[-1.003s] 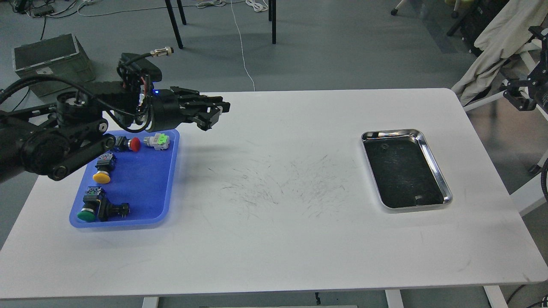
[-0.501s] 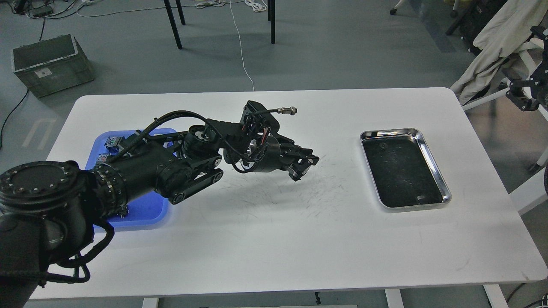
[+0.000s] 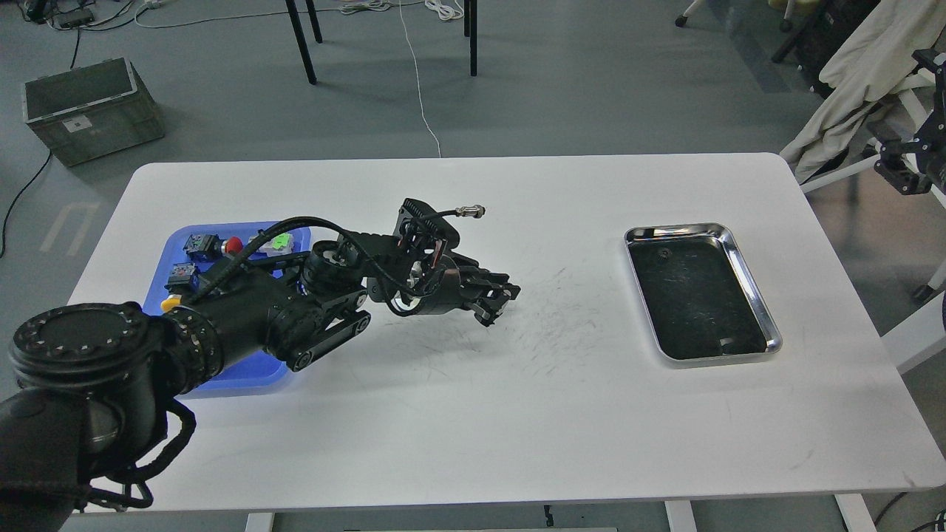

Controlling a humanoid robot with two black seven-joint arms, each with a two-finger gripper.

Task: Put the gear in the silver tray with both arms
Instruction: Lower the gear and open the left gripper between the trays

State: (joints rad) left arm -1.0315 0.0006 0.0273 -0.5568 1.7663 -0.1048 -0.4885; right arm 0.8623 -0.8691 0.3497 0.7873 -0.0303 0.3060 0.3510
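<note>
1. Head view: left gripper [image 3: 494,299] mid-frame over the table [image 3: 473,414], fingers look closed but can't tell if holding a gear.
2. Right gripper [image 3: 903,171] at right edge, state unclear.
3. Risk: small part slips en route, or handoff misaligns.
4. Silver tray [image 3: 739,255] center-right, looks empty.
5. Blue tray [image 3: 222,384] left w/ push-buttons.

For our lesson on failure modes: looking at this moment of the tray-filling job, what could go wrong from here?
1. The left gripper hovers mid-table, well short of the silver tray; whether it carries anything cannot be told, so a part could drop early.
2. The left arm lies across the blue tray, so pulling back might knock its buttons.
</note>
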